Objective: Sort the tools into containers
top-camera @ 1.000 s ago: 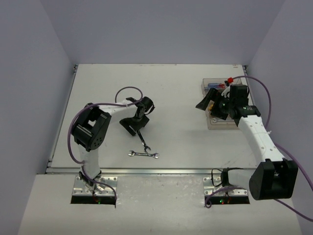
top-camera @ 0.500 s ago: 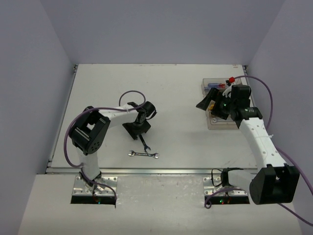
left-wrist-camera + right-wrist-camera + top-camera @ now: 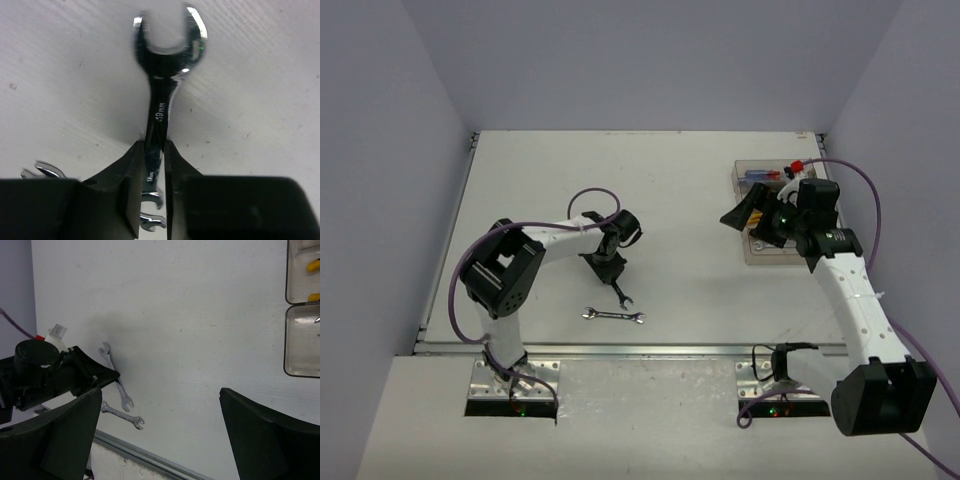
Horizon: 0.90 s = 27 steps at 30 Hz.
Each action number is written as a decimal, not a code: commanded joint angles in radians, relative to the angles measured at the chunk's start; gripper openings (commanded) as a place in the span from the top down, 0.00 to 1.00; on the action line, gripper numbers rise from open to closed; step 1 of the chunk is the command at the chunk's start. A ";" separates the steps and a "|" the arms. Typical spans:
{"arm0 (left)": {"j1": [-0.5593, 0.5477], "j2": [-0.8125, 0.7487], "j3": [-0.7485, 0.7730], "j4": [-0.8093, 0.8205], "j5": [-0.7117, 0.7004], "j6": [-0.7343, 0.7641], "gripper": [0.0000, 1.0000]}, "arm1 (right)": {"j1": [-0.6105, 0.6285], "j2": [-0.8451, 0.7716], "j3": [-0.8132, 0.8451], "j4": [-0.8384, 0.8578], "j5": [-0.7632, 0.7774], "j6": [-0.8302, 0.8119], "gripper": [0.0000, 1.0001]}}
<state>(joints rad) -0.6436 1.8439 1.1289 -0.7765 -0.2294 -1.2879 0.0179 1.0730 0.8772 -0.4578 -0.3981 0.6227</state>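
The left hand (image 3: 153, 150) is clamped on the thin shank of the wrench (image 3: 161, 95), most of it sticking out ahead, so on lifting it could pivot or slip free.

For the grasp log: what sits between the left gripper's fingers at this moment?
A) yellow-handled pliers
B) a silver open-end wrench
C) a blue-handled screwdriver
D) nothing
B: in the left wrist view the left gripper pinches the shaft of the silver wrench, whose open end points away from the camera.
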 commanded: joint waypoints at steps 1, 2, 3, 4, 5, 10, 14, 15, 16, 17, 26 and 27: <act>-0.016 0.080 -0.085 0.023 -0.010 0.003 0.97 | 0.020 -0.024 -0.006 0.032 -0.168 -0.056 0.01; -0.016 0.066 -0.096 0.052 -0.009 0.012 0.99 | 0.039 -0.031 -0.013 0.036 -0.211 -0.074 0.01; -0.016 0.056 -0.110 0.074 -0.006 0.022 1.00 | 0.054 -0.036 -0.021 0.043 -0.244 -0.086 0.01; -0.015 0.041 -0.120 0.090 -0.005 0.030 1.00 | 0.067 -0.044 -0.034 0.058 -0.279 -0.098 0.01; -0.015 0.025 -0.127 0.107 -0.006 0.045 1.00 | 0.082 -0.052 -0.047 0.073 -0.310 -0.108 0.01; -0.019 -0.095 -0.178 0.260 0.002 0.122 1.00 | 0.183 -0.051 -0.113 0.151 -0.362 -0.129 0.01; -0.023 -0.255 -0.249 0.381 0.021 0.155 1.00 | 0.257 -0.047 -0.245 0.315 -0.377 -0.062 0.01; -0.025 -0.274 -0.269 0.412 0.027 0.165 1.00 | 0.287 -0.045 -0.269 0.361 -0.356 -0.053 0.01; -0.027 -0.300 -0.282 0.433 0.035 0.170 1.00 | 0.311 -0.041 -0.270 0.395 -0.337 -0.038 0.01; -0.031 -0.336 -0.304 0.461 0.053 0.174 1.00 | 0.358 -0.033 -0.296 0.429 -0.293 -0.020 0.01; -0.119 -0.551 -0.347 0.552 0.119 0.189 1.00 | 0.604 0.203 -0.251 0.640 -0.101 0.055 0.12; -0.130 -0.568 -0.345 0.559 0.124 0.187 1.00 | 0.621 0.233 -0.230 0.636 -0.083 0.057 0.14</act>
<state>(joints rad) -0.7285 1.3724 0.7719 -0.3374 -0.1465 -1.1164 0.5616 1.2101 0.5545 0.0543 -0.5915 0.6483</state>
